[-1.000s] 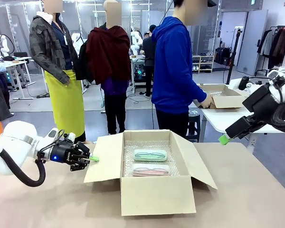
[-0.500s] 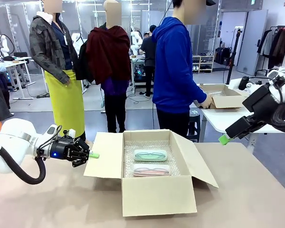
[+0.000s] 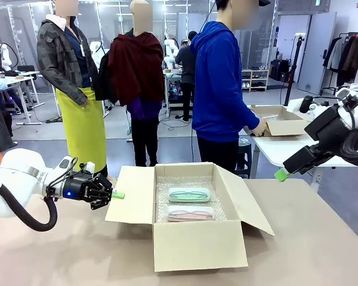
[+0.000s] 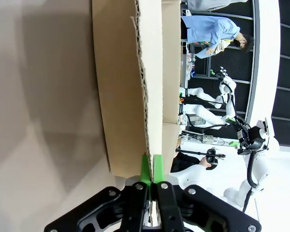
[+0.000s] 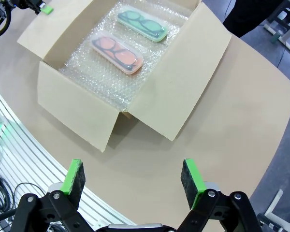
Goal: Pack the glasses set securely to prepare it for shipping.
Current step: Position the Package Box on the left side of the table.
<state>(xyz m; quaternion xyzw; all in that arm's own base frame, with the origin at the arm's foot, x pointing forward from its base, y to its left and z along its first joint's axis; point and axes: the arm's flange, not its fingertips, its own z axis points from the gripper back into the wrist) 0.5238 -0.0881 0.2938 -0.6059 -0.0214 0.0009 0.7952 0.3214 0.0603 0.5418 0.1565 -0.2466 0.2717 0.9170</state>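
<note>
arms: white rounded shells, black cable looped at the left wrist
left hand [image 3: 114, 195]: black, green pads, blue light
right hand [image 5: 133, 180]: black, green pads

A brown cardboard box [image 3: 197, 241] lined with clear bubble wrap [image 5: 94, 72] holds 2 cases: a mint green case [image 3: 189, 194] and a pale pink case [image 3: 190, 214]. The bench [image 3: 310, 250] is beige. Each black pincer has green pads [image 5: 192, 182].
</note>
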